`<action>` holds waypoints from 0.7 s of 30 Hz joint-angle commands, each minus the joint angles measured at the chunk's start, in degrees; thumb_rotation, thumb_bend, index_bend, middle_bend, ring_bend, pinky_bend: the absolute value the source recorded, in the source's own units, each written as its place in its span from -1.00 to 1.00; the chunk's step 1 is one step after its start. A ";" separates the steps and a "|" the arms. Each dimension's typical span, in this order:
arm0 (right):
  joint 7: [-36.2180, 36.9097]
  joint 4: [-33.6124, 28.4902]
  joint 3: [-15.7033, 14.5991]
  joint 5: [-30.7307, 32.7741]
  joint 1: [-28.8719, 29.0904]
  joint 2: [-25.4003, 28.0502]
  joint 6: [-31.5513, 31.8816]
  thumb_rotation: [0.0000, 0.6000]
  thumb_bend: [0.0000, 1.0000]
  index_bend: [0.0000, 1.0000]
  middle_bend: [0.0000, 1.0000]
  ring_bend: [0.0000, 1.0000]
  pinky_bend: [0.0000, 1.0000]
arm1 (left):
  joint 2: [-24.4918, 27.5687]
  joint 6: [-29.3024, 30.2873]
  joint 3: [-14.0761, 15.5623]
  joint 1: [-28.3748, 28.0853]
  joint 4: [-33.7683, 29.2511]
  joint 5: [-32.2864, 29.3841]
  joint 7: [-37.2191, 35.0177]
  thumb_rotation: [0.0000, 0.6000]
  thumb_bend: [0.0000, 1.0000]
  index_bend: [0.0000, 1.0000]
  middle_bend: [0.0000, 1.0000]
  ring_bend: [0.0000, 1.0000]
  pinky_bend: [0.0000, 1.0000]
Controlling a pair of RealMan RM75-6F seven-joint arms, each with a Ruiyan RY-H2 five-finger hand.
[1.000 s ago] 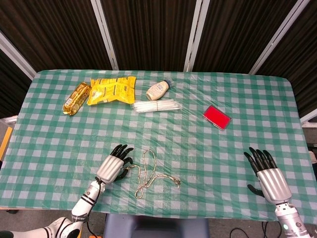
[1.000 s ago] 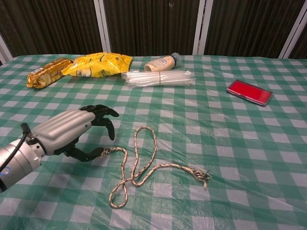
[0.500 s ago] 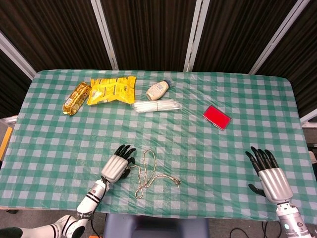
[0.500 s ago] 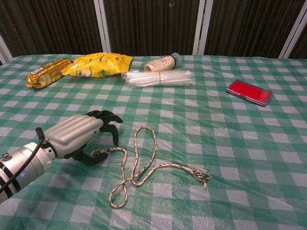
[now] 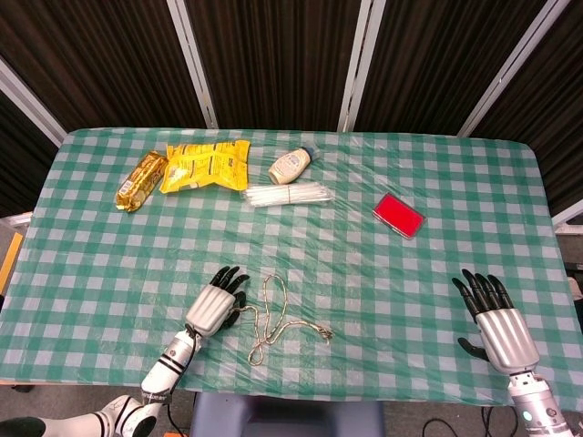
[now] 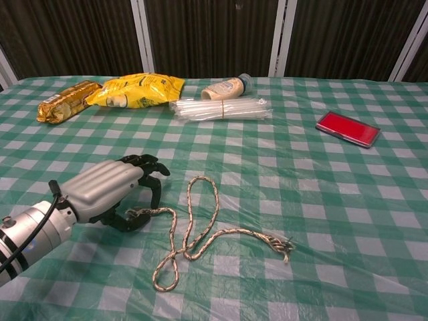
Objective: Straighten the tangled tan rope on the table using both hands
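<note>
Rope (image 6: pixel 194 231) end pinched by left hand (image 6: pixel 110 190), seen in chest view; right hand (image 5: pixel 496 328), fingers spread, holding nothing, only in head view, at 3 o'clock.

Rough braided rope (image 6: pixel 194 231) lies on glossy plastic-covered checked tablecloth (image 6: pixel 334 200); snack bag (image 6: pixel 137 90) shiny.

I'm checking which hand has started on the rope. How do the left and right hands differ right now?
The left hand curls over one end of the rope, seemingly pinching it; the right hand lies far from it, fingers spread, holding nothing. Only the left shows in the chest view. Both sit near the table's front edge.
</note>
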 commanded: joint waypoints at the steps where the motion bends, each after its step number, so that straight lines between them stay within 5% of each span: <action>1: -0.09 -0.01 -0.05 -0.06 0.01 -0.03 -0.02 1.00 -0.53 -1.00 -1.00 -1.00 -1.00 | -0.05 0.06 0.02 -0.03 0.43 -0.17 0.03 1.00 -0.17 0.11 -0.68 -0.90 -0.78; 11: 4.13 2.19 -2.23 -6.33 2.16 -2.83 -0.94 1.00 -0.53 -0.96 -1.00 -1.00 -1.00 | 1.54 3.14 1.59 0.75 0.06 1.76 -2.26 1.00 -0.02 0.33 -0.59 -0.87 -0.78; 16: 6.04 0.64 -3.11 -10.29 5.48 -5.28 -3.99 1.00 -0.53 -0.43 -1.00 -1.00 -1.00 | 3.13 4.10 2.56 1.42 -2.04 2.35 -2.50 1.00 -0.03 0.34 -0.60 -0.87 -0.78; 21: -0.67 -2.54 -1.72 -8.64 7.90 -9.69 -9.25 1.00 -0.52 -0.15 -1.00 -1.00 -1.00 | 4.01 4.87 2.85 1.95 -3.15 2.45 -2.59 1.00 -0.03 0.34 -0.60 -0.87 -0.78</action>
